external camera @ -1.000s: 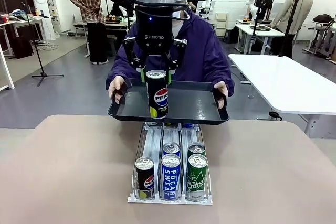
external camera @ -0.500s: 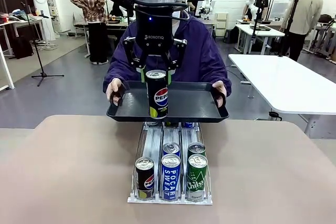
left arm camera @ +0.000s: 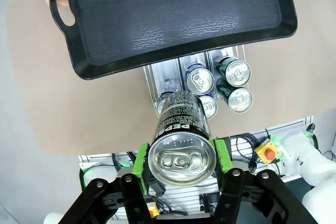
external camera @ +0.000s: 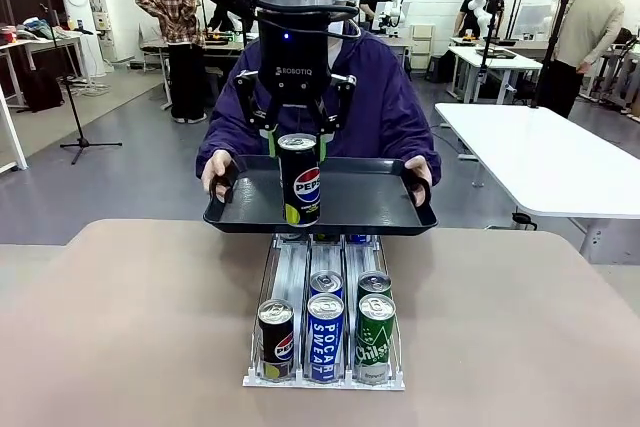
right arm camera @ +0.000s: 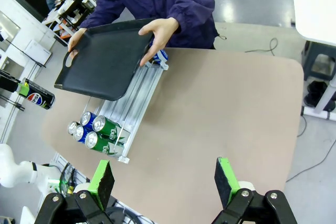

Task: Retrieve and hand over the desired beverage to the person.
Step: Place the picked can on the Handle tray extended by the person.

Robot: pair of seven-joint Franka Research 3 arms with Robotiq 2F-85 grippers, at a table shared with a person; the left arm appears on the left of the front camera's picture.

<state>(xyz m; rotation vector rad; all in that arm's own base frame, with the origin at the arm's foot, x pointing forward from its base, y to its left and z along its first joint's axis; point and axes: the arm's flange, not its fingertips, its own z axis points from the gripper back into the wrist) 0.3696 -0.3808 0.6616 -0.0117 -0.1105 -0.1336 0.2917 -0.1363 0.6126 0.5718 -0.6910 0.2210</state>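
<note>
My left gripper (external camera: 297, 144) is shut on a black Pepsi can (external camera: 299, 180), holding it upright in the air just on my side of the black tray (external camera: 370, 209). The person (external camera: 385, 107) in the dark navy-purple jacket holds that tray with both hands over the table's far edge. From the left wrist, the Pepsi can (left arm camera: 181, 142) sits between the green pads (left arm camera: 139, 160), its top facing the camera, with the tray (left arm camera: 173, 17) beyond it. My right gripper (right arm camera: 164, 179) stands open high above the table, nothing between its fingers; the tray (right arm camera: 102, 59) is held up in the air beyond it, to the upper left of its view.
A metal can rack (external camera: 325, 322) stands in the middle of the brown table (external camera: 130, 327), holding a Pepsi (external camera: 276, 337), Pocari Sweat cans (external camera: 325, 335) and green Chilsung cans (external camera: 375, 335). A white table (external camera: 545, 162) stands off to the right. People stand at tables far behind.
The person has raised the tray slightly and shifted it a little; my left gripper and its can have stayed put.
</note>
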